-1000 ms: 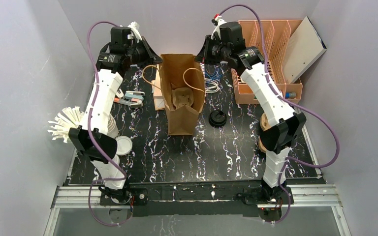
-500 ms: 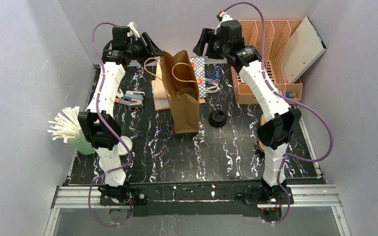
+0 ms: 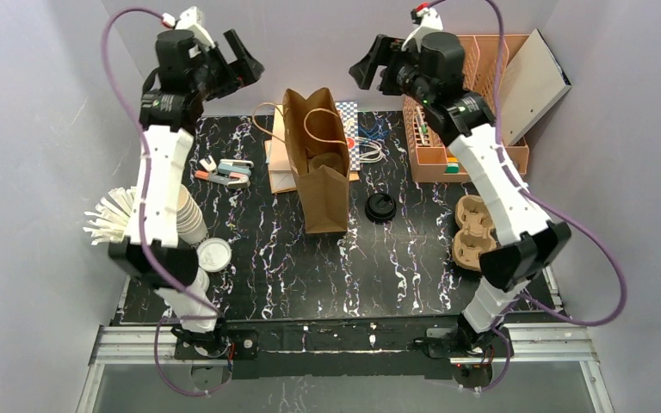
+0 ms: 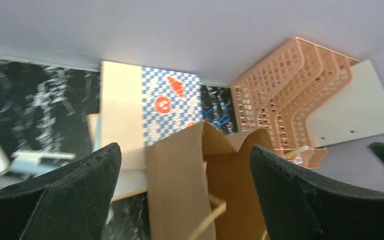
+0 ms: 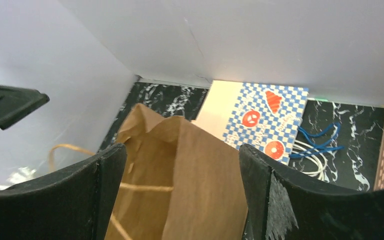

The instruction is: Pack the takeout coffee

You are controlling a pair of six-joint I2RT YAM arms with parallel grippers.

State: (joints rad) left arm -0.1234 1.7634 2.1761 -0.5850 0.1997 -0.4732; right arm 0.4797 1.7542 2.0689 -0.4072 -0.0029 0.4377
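A brown paper bag with twine handles stands upright mid-table, its mouth narrow. My left gripper hangs open, high and to the left of the bag top. My right gripper hangs open, high and to its right. Both wrist views look down on the bag rim between spread jaws that touch nothing. A round white lid lies at the near left. What sits inside the bag is too dark to tell.
A stack of lidless cups and a bunch of white sticks stand at the left. A loose black lid lies right of the bag. A cardboard cup carrier sits at the right, an orange rack at the back right.
Both grippers have opened and let go of the bag's top edges, then risen up and outward. The bag's mouth, spread wide before, has narrowed.
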